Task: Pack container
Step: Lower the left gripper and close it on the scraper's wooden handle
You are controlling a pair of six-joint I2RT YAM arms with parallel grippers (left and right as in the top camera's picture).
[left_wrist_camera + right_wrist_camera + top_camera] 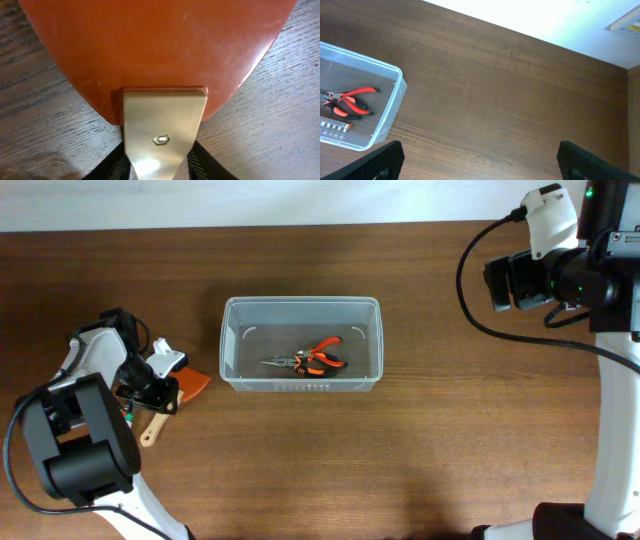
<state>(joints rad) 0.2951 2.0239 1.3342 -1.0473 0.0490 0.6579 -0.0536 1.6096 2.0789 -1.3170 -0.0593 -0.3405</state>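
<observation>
The container [300,302] sits mid-table [420,460] with the pliers [315,358] lying in it near its middle. Left of it, apart from its wall, lies the spatula [192,385] — blade toward the container, handle running back between my left gripper's [155,393] fingers.

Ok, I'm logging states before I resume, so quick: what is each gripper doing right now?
Left gripper: closing on the handle of the orange spatula.
Right gripper: open, holding nothing.
</observation>
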